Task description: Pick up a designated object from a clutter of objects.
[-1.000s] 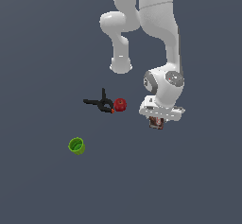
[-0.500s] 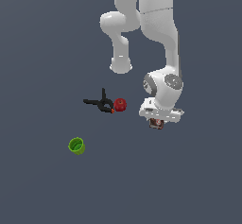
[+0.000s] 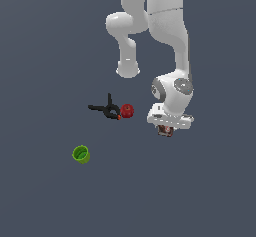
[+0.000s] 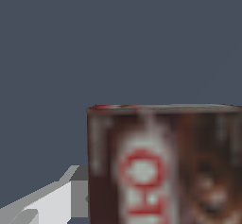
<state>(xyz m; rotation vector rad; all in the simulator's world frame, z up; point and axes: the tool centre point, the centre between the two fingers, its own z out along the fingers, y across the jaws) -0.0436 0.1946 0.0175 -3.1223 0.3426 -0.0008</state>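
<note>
The designated object, a small dark brown box with a white and red label (image 3: 166,130), sits under my gripper (image 3: 167,127) at the exterior view's right. The hand covers most of it. In the wrist view the box (image 4: 163,166) fills the lower right of the frame close up, and one grey finger (image 4: 78,192) lies against its side. The other finger is hidden. The rest of the clutter lies apart at the exterior view's left: a red ball (image 3: 127,111), a black clamp with an orange tip (image 3: 106,109) touching it, and a green cup (image 3: 81,154).
The arm's white base (image 3: 128,69) stands behind the clutter. The floor (image 3: 210,191) is plain dark grey all around.
My hand has sunk a little lower over the brown box. The ball, clamp and cup have not moved.
</note>
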